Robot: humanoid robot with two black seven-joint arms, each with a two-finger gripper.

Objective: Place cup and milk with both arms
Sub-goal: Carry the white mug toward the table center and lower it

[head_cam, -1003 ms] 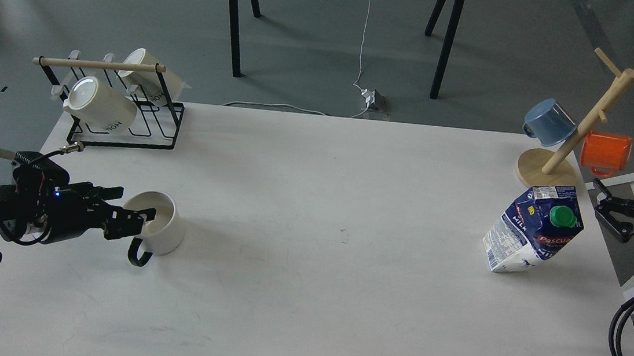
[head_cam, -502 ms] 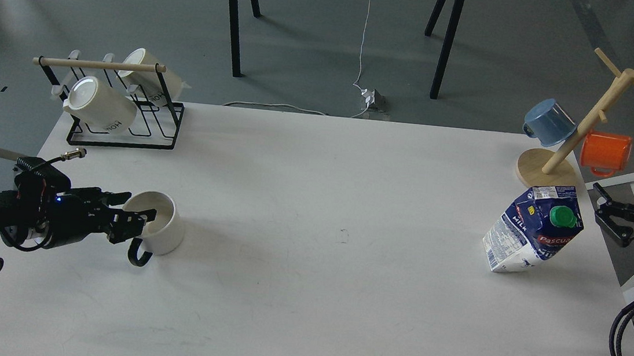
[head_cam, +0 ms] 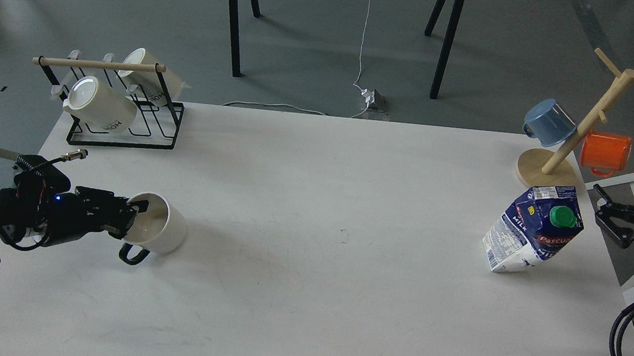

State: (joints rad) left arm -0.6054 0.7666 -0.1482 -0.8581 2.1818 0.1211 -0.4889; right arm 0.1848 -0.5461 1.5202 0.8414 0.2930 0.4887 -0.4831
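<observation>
The white cup (head_cam: 157,231) with a black loop handle (head_cam: 132,254) is at the table's left side, tipped so that its mouth faces left. My left gripper (head_cam: 130,215) reaches in from the left and is shut on the cup's rim, one finger inside the mouth. The blue and white milk carton (head_cam: 530,233) with a green cap (head_cam: 562,216) stands near the table's right edge. My right gripper (head_cam: 607,214) is open and empty, just right of the carton and apart from it, beyond the table's edge.
A black wire rack (head_cam: 124,124) with two cream lettered mugs stands at the back left. A wooden mug tree (head_cam: 577,130) holding a blue mug (head_cam: 549,122) and an orange mug (head_cam: 604,152) stands at the back right, behind the carton.
My left gripper has closed on the cup's rim and the cup has tipped toward it, its handle shifting left. The right gripper has barely moved; the carton is unmoved.
</observation>
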